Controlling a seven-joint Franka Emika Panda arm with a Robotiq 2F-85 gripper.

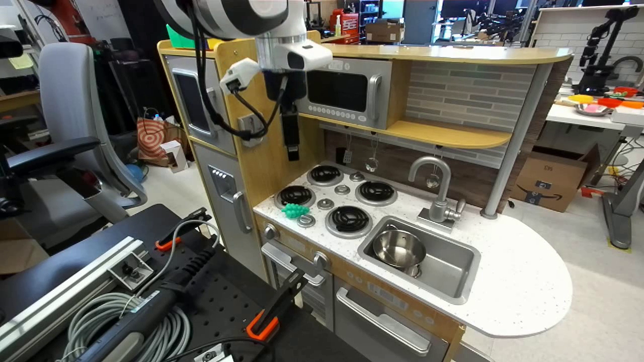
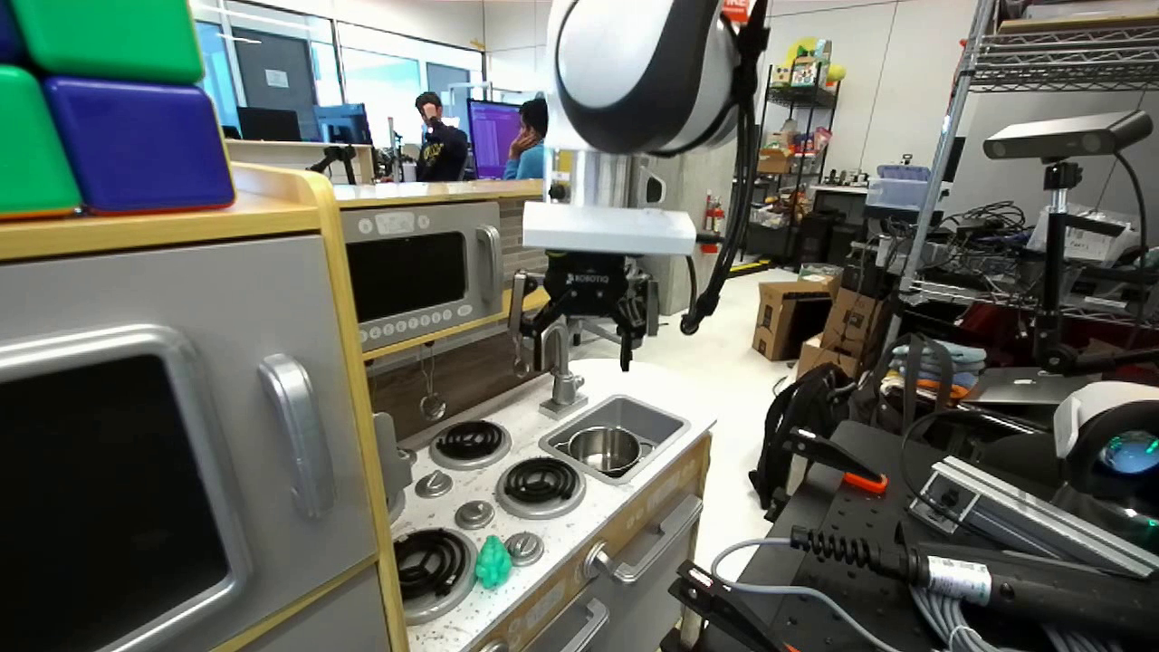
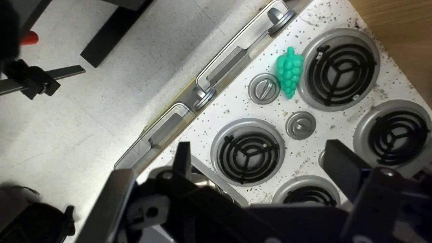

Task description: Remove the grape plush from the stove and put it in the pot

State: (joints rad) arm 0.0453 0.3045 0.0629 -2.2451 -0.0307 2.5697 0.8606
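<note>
One grape plush (image 3: 289, 72) lies flat on the white countertop (image 1: 513, 271), at the end of the stove (image 1: 348, 221) away from the sink (image 1: 448, 274). In the wrist view its long axis runs nearly top to bottom, stubby stem up; the narrow tip aims obliquely, partly sinkward and partly toward the countertop's back edge. It fits between the front burner (image 3: 339, 71) farther from the sink and a metal dial (image 3: 264, 88), just beside both; whether it touches either I cannot tell. Four burners make up the stove, two nearer the sink and two farther off, and four dials run in a row between those pairs. One shiny pot (image 1: 399, 249), both handles showing, is inside the sink, at its stove end. One faucet (image 1: 444, 191) rises at the sink's back. Two knobs (image 1: 321, 261) sit on the front panel (image 1: 297, 245), lower than the sink's rim. One microwave (image 1: 337, 90) is higher than the sink, over toward the stove side. One gripper (image 2: 585, 362), its two fingers (image 3: 344, 162) parted wide, hangs fingertips down, well above the sink's level.
</note>
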